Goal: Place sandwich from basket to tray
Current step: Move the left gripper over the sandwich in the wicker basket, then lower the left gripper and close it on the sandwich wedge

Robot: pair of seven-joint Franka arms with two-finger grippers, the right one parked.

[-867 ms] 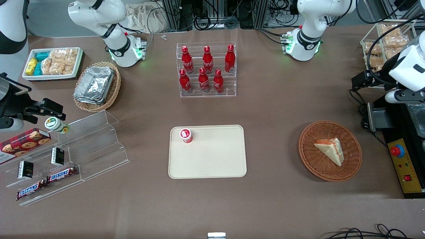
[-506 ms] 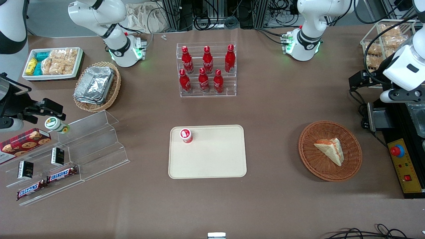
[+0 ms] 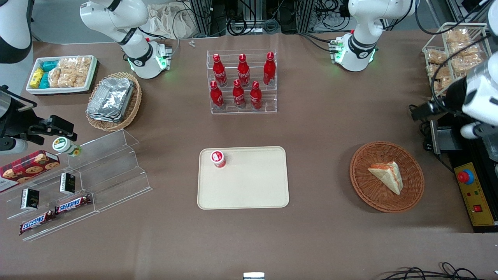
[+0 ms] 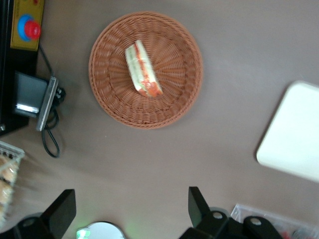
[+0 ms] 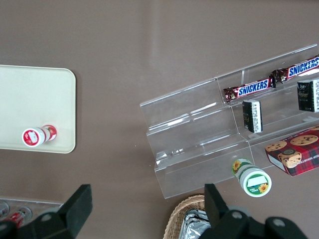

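Gripper (image 4: 127, 211) shifted, open above table; sandwich (image 3: 386, 176) in basket (image 3: 363, 190)

6 red bottles (image 3: 241, 81), 2 Snickers bars (image 3: 54, 214), 1 sandwich (image 3: 387, 175)

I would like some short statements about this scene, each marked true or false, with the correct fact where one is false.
1. The sandwich lies in the basket. True.
2. The claw holds the sandwich. False: it is open, above the table, apart from the basket.
3. The tray is bare. False: a small red cup stands on it.
4. The tray lies nearer the front camera than the red bottles. True.
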